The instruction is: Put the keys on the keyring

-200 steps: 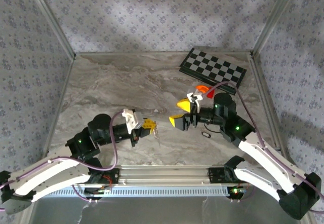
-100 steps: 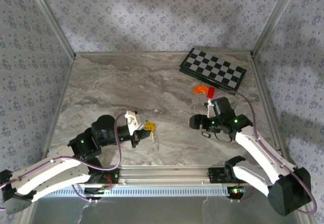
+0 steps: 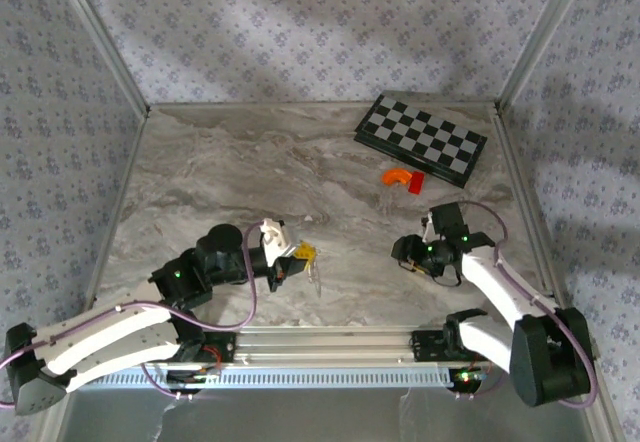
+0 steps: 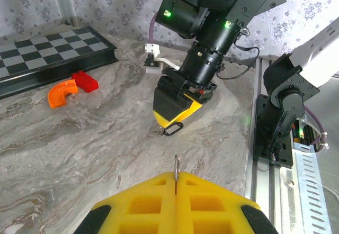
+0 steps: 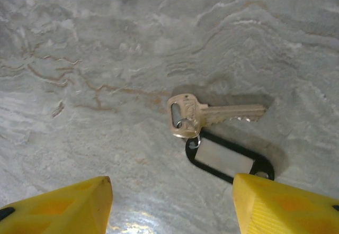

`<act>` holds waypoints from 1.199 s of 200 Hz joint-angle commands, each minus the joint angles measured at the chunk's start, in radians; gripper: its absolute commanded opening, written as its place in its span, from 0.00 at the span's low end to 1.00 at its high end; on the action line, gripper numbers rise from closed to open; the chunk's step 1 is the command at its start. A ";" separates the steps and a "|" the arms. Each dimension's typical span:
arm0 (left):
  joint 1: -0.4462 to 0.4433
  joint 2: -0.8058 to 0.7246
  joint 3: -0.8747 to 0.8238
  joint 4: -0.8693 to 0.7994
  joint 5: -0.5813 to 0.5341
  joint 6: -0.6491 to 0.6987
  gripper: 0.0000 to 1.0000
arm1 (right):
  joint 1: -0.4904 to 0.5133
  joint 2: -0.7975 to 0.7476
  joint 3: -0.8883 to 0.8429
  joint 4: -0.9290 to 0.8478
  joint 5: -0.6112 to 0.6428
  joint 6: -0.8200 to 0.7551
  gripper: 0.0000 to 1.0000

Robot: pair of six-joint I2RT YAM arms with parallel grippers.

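Near the table's (image 3: 250,172) front edge, right of ctr, the right gripper (image 3: 403,254) points down at a slant at the marble. Its wrist cam shows the yellow fingers (image 5: 63,205) well apart w/ nothing btwn them, so it's open and holding nothing. A brass key (image 5: 212,115) lies flat on the marble just ahead of the fingertips, blade toward the right of that view. A small ring (image 5: 186,133) through its head links it to a black-framed tag (image 5: 229,160), which sits just beside the key, one end close to the right-hand finger.

Left of ctr along the same front edge, the left gripper (image 3: 305,255) is fully closed, pads pinched on a thin metal piece (image 4: 176,166). It's seen edge-on as a sliver poking out btwn the pads, prob. the keyring, but too thin to be sure. From above, something silvery (image 3: 315,276) hangs just off the tips.

Far right corner: a chessboard (image 3: 420,139), w/ an orange curved block (image 3: 397,176) and a red block (image 3: 416,183) touching each other just in front of it.
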 commanded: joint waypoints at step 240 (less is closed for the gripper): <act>0.079 -0.025 -0.029 0.088 0.106 -0.032 0.00 | 0.005 0.129 -0.046 0.160 0.004 -0.025 0.20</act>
